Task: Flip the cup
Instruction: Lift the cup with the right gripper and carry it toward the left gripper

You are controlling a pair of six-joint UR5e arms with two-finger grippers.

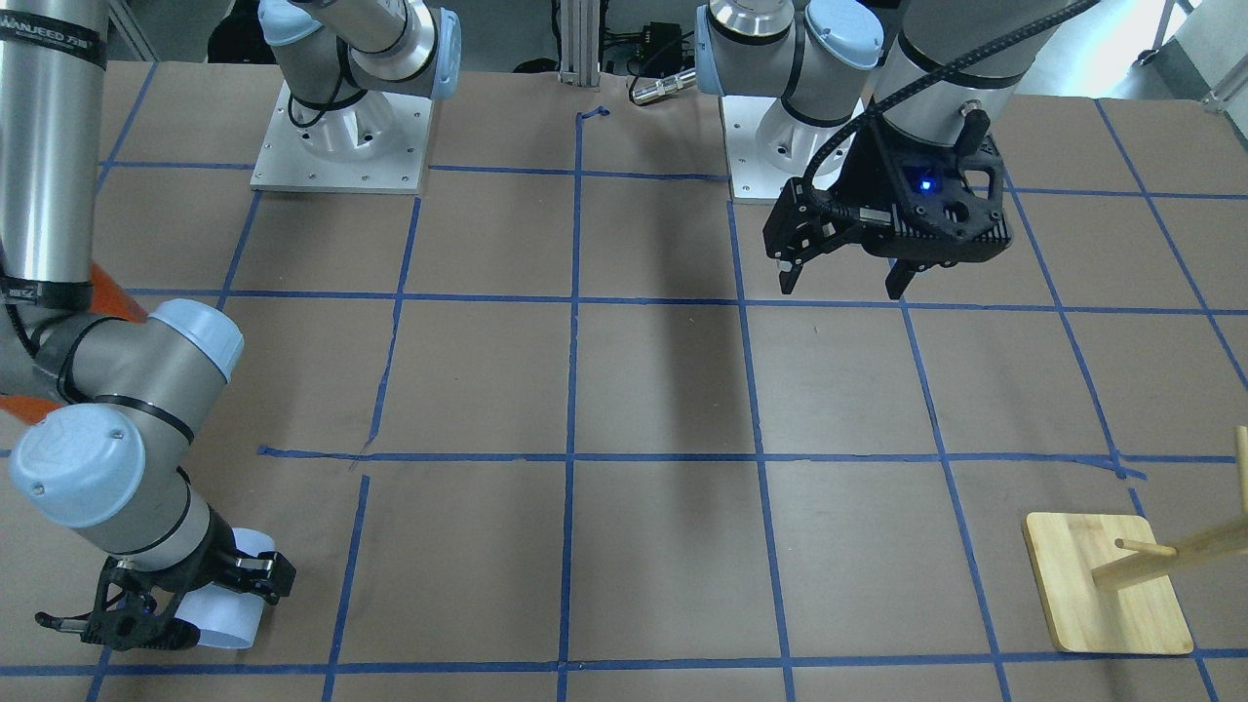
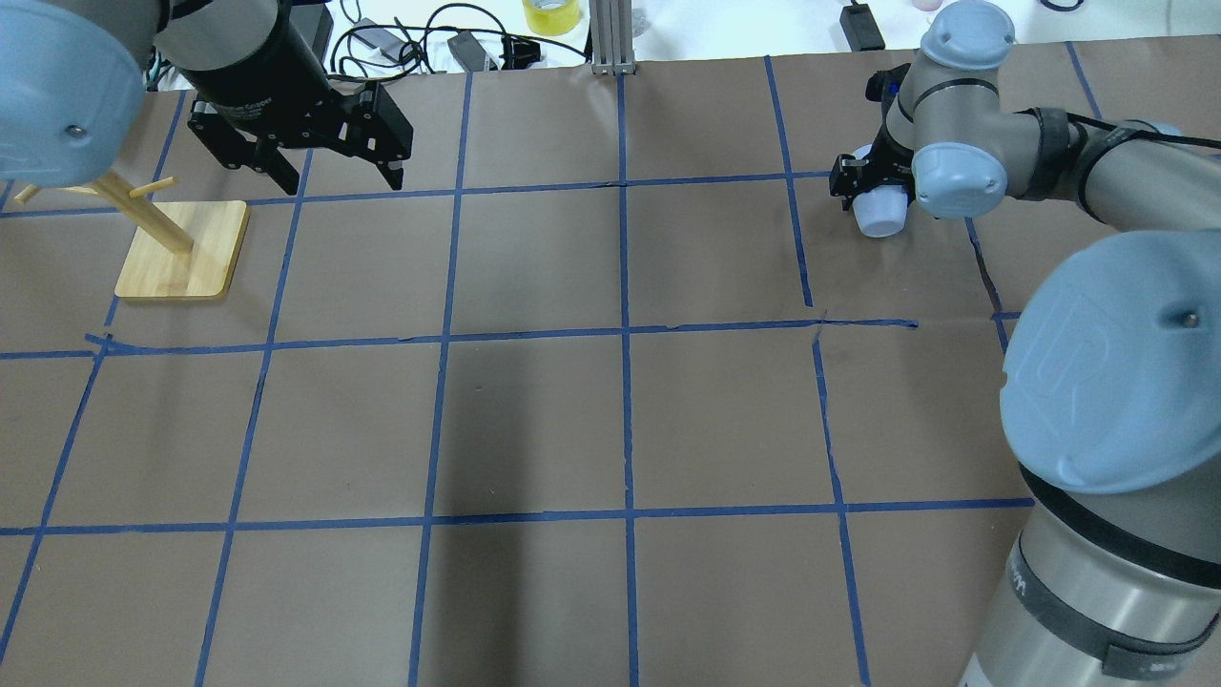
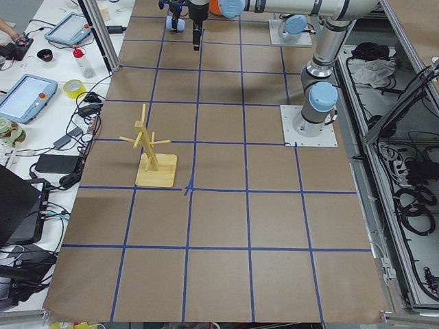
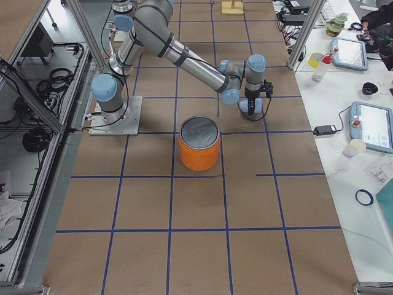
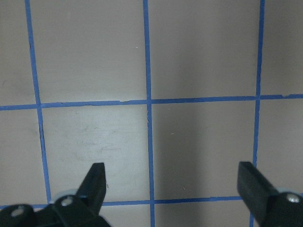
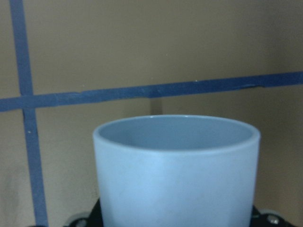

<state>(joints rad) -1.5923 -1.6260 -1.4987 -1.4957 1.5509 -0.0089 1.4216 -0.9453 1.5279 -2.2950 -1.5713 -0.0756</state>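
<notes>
The cup (image 1: pixel 232 597) is a small pale blue tumbler on my right side. My right gripper (image 1: pixel 190 606) is shut on it, with a black finger on each side of its wall. The cup is tilted and its open mouth (image 6: pixel 176 135) points toward the wrist camera. It also shows in the overhead view (image 2: pixel 879 214), below the right gripper (image 2: pixel 870 187). I cannot tell whether it touches the table. My left gripper (image 1: pixel 844 283) is open and empty and hangs above the table, as the left wrist view (image 5: pixel 174 182) also shows.
A wooden peg stand (image 1: pixel 1107 597) on a square base is on my left side, close to the left gripper (image 2: pixel 329 176) in the overhead view. A large orange can with a silver top (image 4: pixel 199 146) stands near the right arm. Blue tape lines grid the brown table (image 2: pixel 620 420).
</notes>
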